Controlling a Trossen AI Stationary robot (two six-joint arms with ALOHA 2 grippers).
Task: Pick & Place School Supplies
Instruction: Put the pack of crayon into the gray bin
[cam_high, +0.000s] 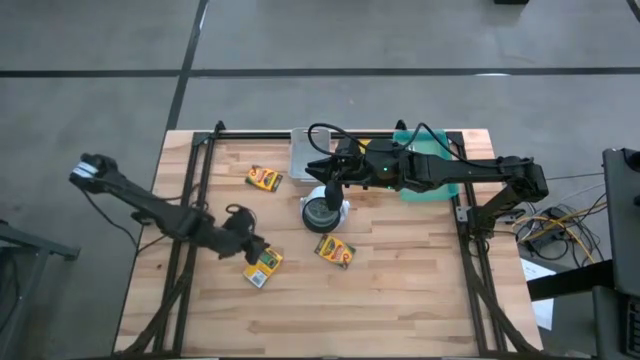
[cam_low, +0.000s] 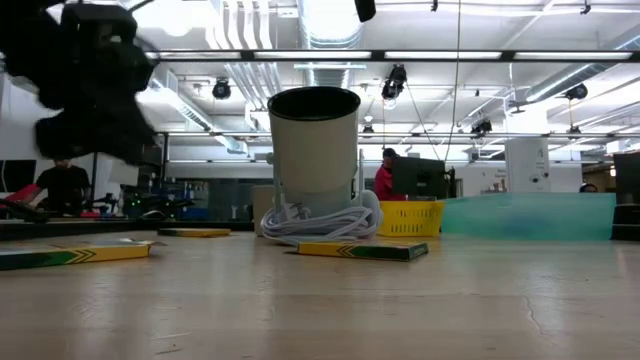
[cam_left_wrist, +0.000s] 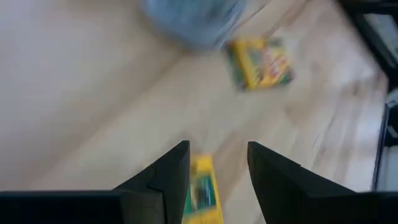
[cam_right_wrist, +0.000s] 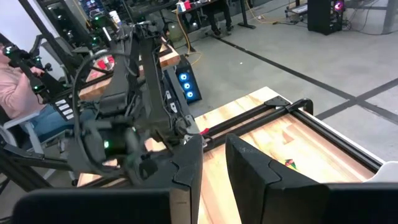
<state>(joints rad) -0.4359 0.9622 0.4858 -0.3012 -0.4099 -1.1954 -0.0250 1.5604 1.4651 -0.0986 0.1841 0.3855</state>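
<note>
Three flat yellow-and-green crayon boxes lie on the wooden table: one near the far left (cam_high: 264, 179), one at the middle (cam_high: 335, 250) and one toward the near left (cam_high: 263, 265). My left gripper (cam_high: 252, 250) hovers open just above that last box (cam_left_wrist: 202, 190), which shows between its fingers; in the low view the gripper (cam_low: 90, 90) is well clear of the table. My right gripper (cam_high: 330, 185), nearly shut, hangs above a pale cup (cam_high: 320, 210). No green sticks or scissors show.
The cup (cam_low: 315, 150) stands upright mid-table with a white cord coiled at its base (cam_low: 320, 222). A grey tray (cam_high: 308, 150) and a teal bin (cam_high: 430, 180) sit at the far edge. Black frame rails (cam_high: 190, 200) run along both table sides. People sit beyond the table.
</note>
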